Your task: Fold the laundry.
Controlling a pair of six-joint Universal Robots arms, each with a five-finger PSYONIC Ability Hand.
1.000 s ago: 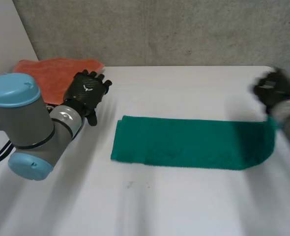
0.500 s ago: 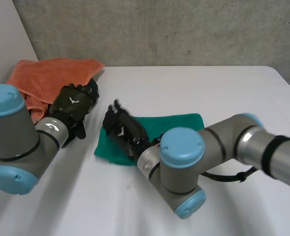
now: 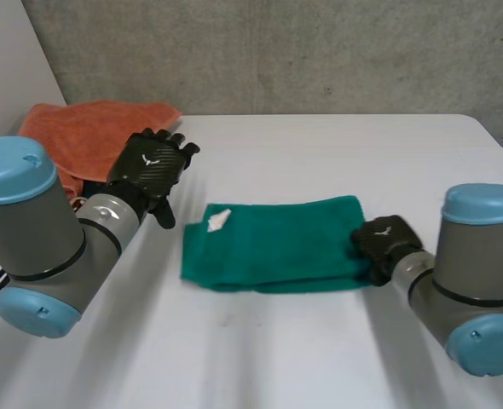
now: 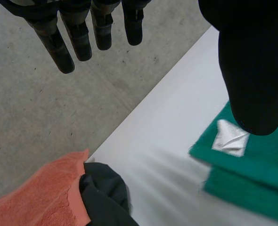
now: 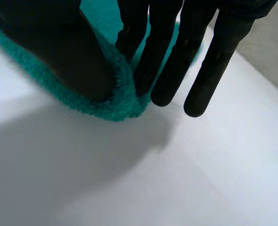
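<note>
A green towel (image 3: 277, 243) lies folded in the middle of the white table (image 3: 303, 349), a white label (image 3: 217, 219) showing at its left end. My right hand (image 3: 386, 243) is at the towel's right end. In the right wrist view that hand (image 5: 162, 52) is shut on the green towel (image 5: 115, 101), pinching its edge between thumb and fingers. My left hand (image 3: 149, 164) hovers open to the left of the towel and touches nothing. Its fingers (image 4: 77, 33) hang straight, with the green towel (image 4: 257, 174) and label (image 4: 231, 140) beyond its thumb.
An orange towel (image 3: 85, 132) lies crumpled at the table's back left corner, behind my left hand. In the left wrist view a dark cloth (image 4: 103, 193) sits against the orange towel (image 4: 40, 193). A concrete wall runs behind the table.
The long green strip is now about half as long. My right arm swept its end across to the left, then came back to the right end. The left hand barely shifted.
</note>
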